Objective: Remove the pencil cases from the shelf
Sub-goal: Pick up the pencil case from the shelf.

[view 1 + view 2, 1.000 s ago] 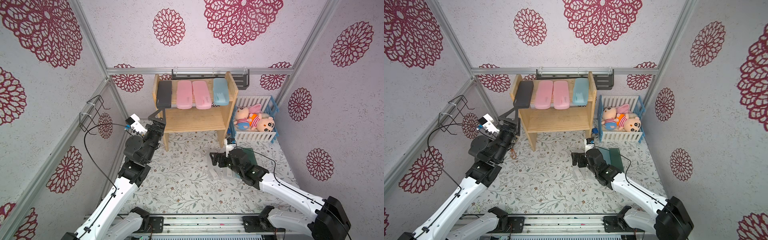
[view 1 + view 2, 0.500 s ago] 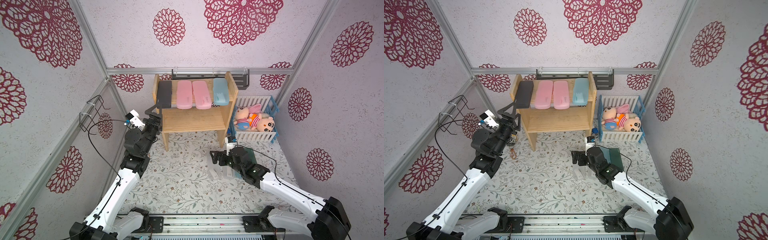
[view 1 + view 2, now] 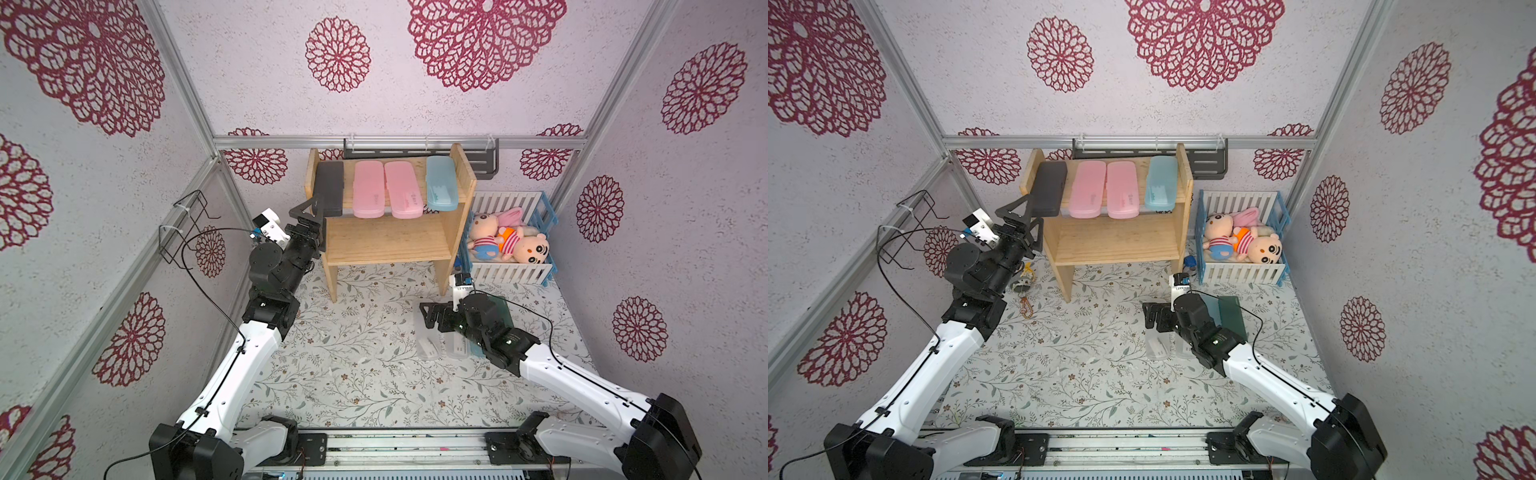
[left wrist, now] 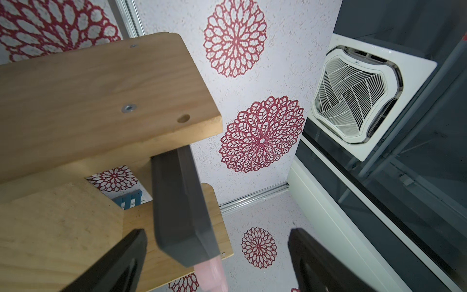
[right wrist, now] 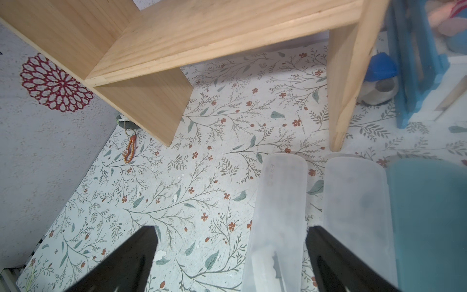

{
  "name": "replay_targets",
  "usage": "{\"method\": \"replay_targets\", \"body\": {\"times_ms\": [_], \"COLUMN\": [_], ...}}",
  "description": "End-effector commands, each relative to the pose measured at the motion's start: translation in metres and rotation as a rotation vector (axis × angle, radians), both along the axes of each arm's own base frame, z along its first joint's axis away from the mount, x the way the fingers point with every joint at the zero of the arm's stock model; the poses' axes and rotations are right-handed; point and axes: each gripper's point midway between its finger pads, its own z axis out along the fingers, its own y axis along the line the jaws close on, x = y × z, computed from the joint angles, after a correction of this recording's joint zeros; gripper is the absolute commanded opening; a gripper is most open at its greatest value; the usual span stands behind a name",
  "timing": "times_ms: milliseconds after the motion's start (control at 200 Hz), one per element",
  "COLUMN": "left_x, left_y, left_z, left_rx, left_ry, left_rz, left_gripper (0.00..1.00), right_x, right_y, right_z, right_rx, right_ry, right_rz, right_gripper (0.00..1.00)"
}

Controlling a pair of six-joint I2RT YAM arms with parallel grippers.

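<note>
**At the shelf's front edge, four cases on top**

On the top tier of the light wooden two-tier shelf (image 3: pixel 386 243), four slim boxes lie side by side. They are a black plastic pencil case (image 3: pixel 329 187), two pink plastic pencil cases (image 3: pixel 368 191) and a light blue plastic pencil case (image 3: pixel 441 183) next to a side panel. Their near ends jut past the front edge. The left gripper (image 3: pixel 314 212) is raised to that edge, its jaws spread wide on either side of the black case's end; no contact shows.

Down on the floral-patterned counter (image 3: pixel 353 374), the right gripper (image 3: pixel 432 318) hovers with its jaws wide apart over one of two frosted clear plastic pencil cases (image 3: pixel 428 345), which lie side by side. A dark green plastic pencil case (image 3: pixel 1231 318) lies near them.
</note>
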Motion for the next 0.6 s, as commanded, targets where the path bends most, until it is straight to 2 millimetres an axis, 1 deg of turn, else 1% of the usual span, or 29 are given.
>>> {"method": "replay_targets", "body": {"times_ms": [0, 120, 310, 450, 515, 595], "left_x": [0.002, 0.0046, 0.0072, 0.0091, 0.0097, 0.0096], "left_y": [-0.0009, -0.0018, -0.0018, -0.0016, -0.0015, -0.0024], "left_z": [0.0084, 0.0091, 0.0087, 0.0075, 0.0071, 0.0078], "left_rx": [0.005, 0.003, 0.004, 0.006, 0.008, 0.007], "left_ry": [-0.021, -0.023, -0.021, -0.017, -0.018, -0.022], "left_rz": [-0.015, -0.02, -0.017, -0.015, -0.015, -0.019], "left_gripper": [0.86, 0.77, 0.56, 0.48, 0.4, 0.24], "right_x": [0.0079, 0.0074, 0.0078, 0.0078, 0.0082, 0.008], "right_y": [0.0018, 0.0003, -0.0018, -0.0025, -0.003, -0.0031], "right_z": [0.0243, 0.0241, 0.025, 0.025, 0.0258, 0.0258], "right_rx": [0.02, 0.018, 0.015, 0.011, 0.012, 0.012], "right_ry": [-0.057, -0.056, -0.057, -0.056, -0.057, -0.057], "right_rz": [-0.001, -0.003, -0.007, -0.007, -0.01, -0.009], "right_gripper": [0.99, 0.99, 0.99, 0.99, 0.99, 0.99]}}
